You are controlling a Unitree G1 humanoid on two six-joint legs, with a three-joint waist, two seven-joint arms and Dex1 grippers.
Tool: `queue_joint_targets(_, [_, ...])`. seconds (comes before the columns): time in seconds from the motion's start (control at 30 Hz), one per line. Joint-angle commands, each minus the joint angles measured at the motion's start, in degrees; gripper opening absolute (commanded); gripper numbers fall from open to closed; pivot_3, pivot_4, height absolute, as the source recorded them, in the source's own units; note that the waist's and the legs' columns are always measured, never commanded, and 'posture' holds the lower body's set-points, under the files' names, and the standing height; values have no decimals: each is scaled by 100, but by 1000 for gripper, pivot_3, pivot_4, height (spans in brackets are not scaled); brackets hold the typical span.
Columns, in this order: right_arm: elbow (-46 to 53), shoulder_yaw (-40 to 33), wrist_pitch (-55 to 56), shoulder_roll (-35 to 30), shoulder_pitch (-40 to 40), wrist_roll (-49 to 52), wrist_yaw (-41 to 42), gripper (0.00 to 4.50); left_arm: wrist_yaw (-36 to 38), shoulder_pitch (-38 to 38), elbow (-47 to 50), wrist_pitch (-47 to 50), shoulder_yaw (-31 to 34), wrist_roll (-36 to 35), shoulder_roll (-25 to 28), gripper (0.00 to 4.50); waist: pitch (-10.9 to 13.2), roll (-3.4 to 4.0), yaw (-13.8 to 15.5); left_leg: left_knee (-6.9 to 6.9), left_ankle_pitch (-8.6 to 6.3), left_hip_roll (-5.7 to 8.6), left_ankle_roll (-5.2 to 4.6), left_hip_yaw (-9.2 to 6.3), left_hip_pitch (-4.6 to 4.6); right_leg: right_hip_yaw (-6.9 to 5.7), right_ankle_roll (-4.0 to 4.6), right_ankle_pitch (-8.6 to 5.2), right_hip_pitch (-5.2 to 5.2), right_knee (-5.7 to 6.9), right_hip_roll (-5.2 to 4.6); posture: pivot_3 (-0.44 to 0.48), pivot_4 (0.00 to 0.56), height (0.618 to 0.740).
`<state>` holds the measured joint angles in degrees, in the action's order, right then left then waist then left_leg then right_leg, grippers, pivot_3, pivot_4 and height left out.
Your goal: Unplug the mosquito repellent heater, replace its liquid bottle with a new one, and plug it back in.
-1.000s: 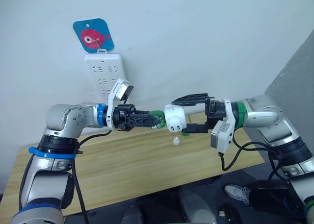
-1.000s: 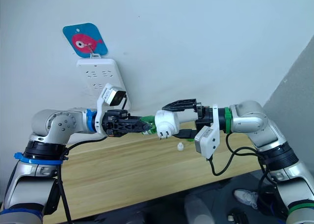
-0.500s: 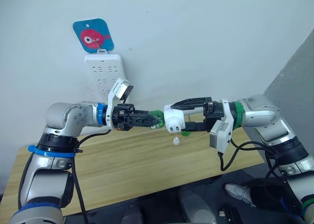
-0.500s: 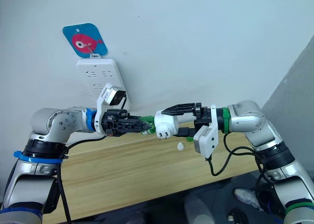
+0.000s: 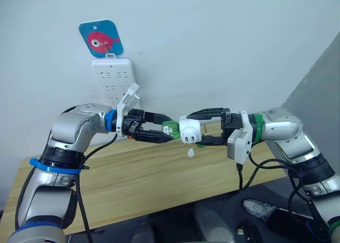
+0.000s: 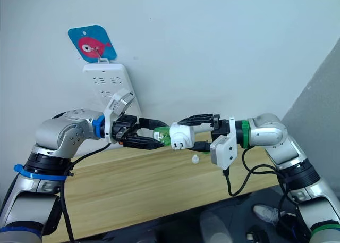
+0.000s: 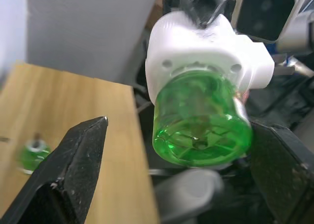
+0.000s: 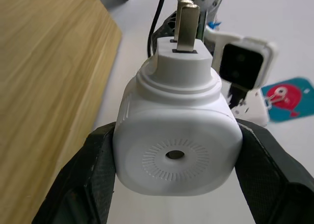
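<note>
We see the right gripper (image 5: 204, 128) holding the white heater (image 5: 189, 131) up in the air above the wooden table (image 5: 133, 184), its two black fingers (image 8: 95, 170) pressed against the heater's opposite sides. In the right wrist view the vent hole on the heater's top faces the camera and the metal prongs stick out from its far end. A green bottle (image 7: 200, 117) sits in the heater's underside, its round base pointing toward the left gripper (image 5: 164, 128). Its neck is buried in the heater, so we cannot see a wick.

The left gripper's fingers (image 7: 73, 170) are spread apart, one on either side of the bottle's base. In the left wrist view a clear gap shows on one side; on the other side the finger is close to the bottle, and we cannot tell whether it touches.

On the table, just below the heater, stands a small white cap (image 5: 190, 153). A second small green bottle (image 7: 33, 153) stands on the tabletop; it is blurred in the left wrist view, and in the head views only a green sliver (image 5: 201, 144) of it peeks out behind the right gripper's lower finger.

On the wall behind the left arm hangs a white power strip (image 5: 111, 81), its lower end hidden by that arm, beneath a blue tag (image 5: 101, 38) with a pink fish on it.
</note>
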<state>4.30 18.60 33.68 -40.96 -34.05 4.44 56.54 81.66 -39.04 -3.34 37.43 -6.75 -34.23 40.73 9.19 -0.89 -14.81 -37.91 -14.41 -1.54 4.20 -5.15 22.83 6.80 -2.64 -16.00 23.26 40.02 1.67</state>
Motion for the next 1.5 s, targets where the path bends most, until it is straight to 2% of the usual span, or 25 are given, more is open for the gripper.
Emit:
queue_joint_targets(0.03, [852,-222,-1278,-231,283,649,127,2968,-133,182,194,-1491,155,636,-70,4404,-1,1,25,1,0,-1,0,1,0,1,0,0,0,-1,0,-257,102,736])
queue_joint_targets(0.07, [1017,-227,-1624,-300,361,739,177,2968,-126,241,194,-1735,164,723,-84,4404,0,1,35,-1,0,-1,0,1,0,1,0,0,0,-1,0,-257,102,736])
queue_joint_targets(0.17, [1629,-266,-3601,-631,591,1260,190,2968,-28,480,168,-2559,132,1031,-57,4404,-1,2,39,-1,0,0,0,2,-1,5,0,0,-1,1,-1,-259,106,736])
queue_joint_targets(0.27, [2055,-319,-5695,-864,433,1773,0,2968,-36,620,172,-2765,22,1190,-36,4404,-1,2,44,-1,-1,0,-1,3,-1,4,0,-1,-2,0,0,-259,107,736])
queue_joint_targets(0.33, [2249,-324,-6796,-892,184,2036,-105,2968,-57,671,212,-2646,-90,1271,-15,4404,-1,2,42,-2,-1,0,-1,2,0,4,0,-1,-2,1,0,-264,107,736])
queue_joint_targets(0.53, [2609,-80,-8374,-917,-442,2189,-23,2968,-260,524,395,-1478,-438,1274,-51,4404,-1,2,42,2,-2,0,-4,1,3,-1,-4,-3,-1,-6,2,-265,107,736])
queue_joint_targets(0.73, [2671,82,-9026,-797,-748,2267,4,2968,-456,208,222,-1010,-731,1442,-292,4404,-1,2,47,1,-3,2,-6,1,5,-2,-6,-5,0,-6,2,-265,104,736])
queue_joint_targets(0.97, [2604,236,-9208,-650,-890,2200,-30,2968,-52,125,364,-723,-1040,1322,-338,4404,-2,3,31,4,-3,-1,-6,1,5,-2,-4,-4,2,-6,3,-266,95,736])
queue_joint_targets(1.5, [2766,292,-9168,-584,-906,2226,62,2968,117,21,75,-1050,-1281,1613,-687,4404,-2,3,28,2,-3,0,-6,2,6,-2,-4,-4,2,-6,3,-277,89,736])
